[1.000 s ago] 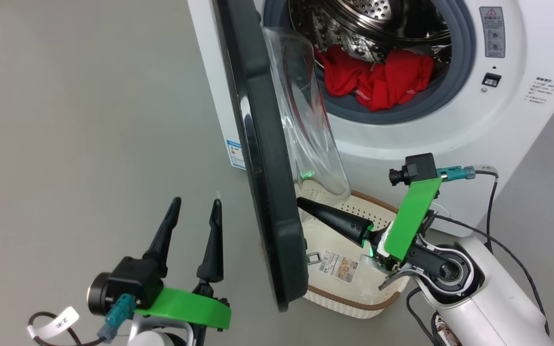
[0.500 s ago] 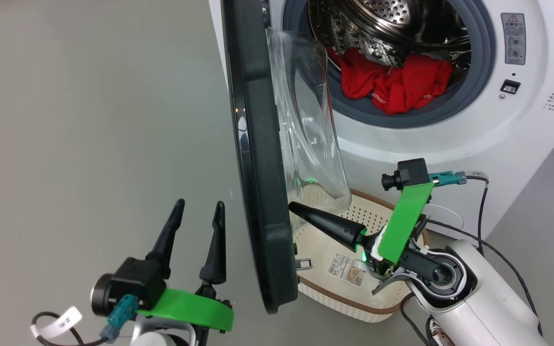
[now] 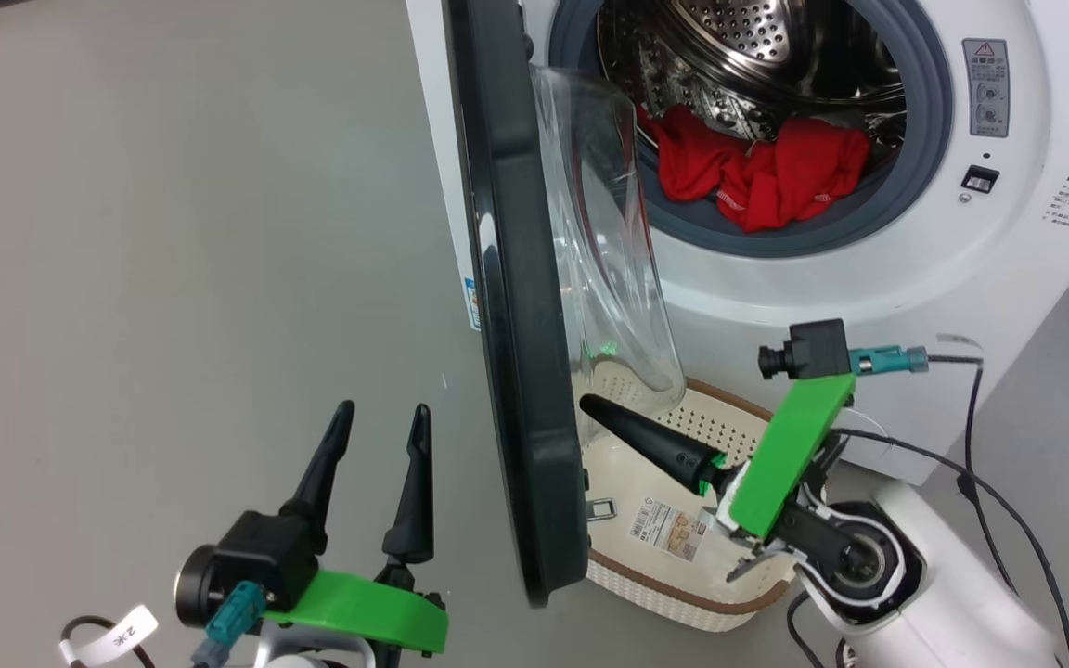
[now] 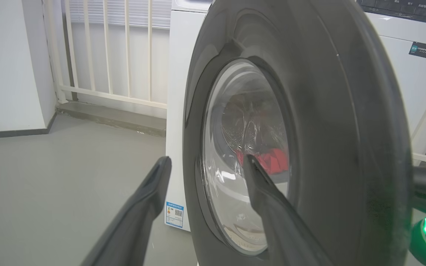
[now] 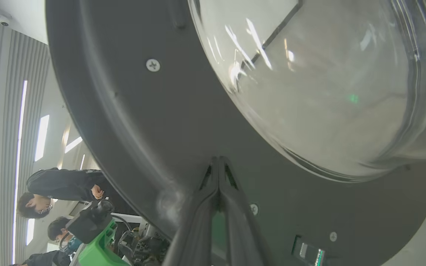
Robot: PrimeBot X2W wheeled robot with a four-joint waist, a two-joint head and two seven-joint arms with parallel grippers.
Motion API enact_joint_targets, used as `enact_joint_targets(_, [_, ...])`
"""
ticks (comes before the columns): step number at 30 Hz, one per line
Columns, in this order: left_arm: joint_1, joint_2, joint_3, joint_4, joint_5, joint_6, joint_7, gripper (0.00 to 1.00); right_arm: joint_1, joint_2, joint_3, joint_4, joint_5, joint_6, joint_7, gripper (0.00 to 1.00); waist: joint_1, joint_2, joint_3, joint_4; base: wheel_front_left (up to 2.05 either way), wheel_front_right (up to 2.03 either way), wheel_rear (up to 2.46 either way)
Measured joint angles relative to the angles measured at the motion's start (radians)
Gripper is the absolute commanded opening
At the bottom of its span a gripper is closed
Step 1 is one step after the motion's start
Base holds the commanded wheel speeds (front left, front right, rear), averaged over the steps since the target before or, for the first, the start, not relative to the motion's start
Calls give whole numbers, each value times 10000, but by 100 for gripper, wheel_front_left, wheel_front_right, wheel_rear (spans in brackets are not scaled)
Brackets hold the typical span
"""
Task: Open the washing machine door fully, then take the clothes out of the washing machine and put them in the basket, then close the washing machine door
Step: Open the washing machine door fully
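Against door (image 3: 516,371) inner face: right gripper (image 3: 590,405), fingers (image 3: 646,441) closed, tips touching; door roughly half open. Outside door: left gripper (image 3: 381,417), fingers (image 3: 409,482) spread, empty. Behind door: clothes (image 3: 757,176) in drum (image 3: 748,56), basket (image 3: 683,594) beneath empty; unloading, closing pending.

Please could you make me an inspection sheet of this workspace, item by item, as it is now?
Surface: smooth grey floor.
Job's things: washing machine door swung out, edge-on to the head camera; red clothes inside the washing machine; basket on the floor before it, no clothes in it, a paper label on its bottom.
Clutter: nothing seen.
Grippers: left gripper open, over the floor outside the door; right gripper shut, tips at the door's inner face, above the basket.
Cables: black cables loop near the right gripper; a tagged cable near the left gripper.
Surroundings: white railing behind the machine; people in the right wrist view.
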Motion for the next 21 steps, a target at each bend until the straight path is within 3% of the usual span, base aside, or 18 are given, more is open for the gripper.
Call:
enact_joint_targets(3, [12,27,8,-15,0,-2,0,100,306,-50,-21,-213,-627,0,-420,47,0,0,-39,-26,0,0,0])
enact_joint_targets(4, [39,27,8,-19,0,-2,0,100,387,-54,-31,-293,-934,0,-589,63,0,0,-48,-31,0,0,0])
enact_joint_targets(5, [95,27,6,-19,0,-2,0,100,452,-82,-46,-353,-1313,0,-832,86,0,0,-59,-35,0,0,0])
enact_joint_targets(6, [150,35,6,-19,0,-2,0,100,519,-140,-69,-437,-1799,0,-1076,96,0,0,-67,-42,0,0,0])
enact_joint_targets(7, [181,44,8,-21,0,-2,0,100,590,-176,-148,-470,-2265,0,-1310,100,0,0,-75,-49,0,0,0])
enact_joint_targets(21, [405,105,79,-265,0,-10,0,100,2193,399,-2052,-1365,-8132,2,-3509,100,1,0,-120,-175,0,0,0])
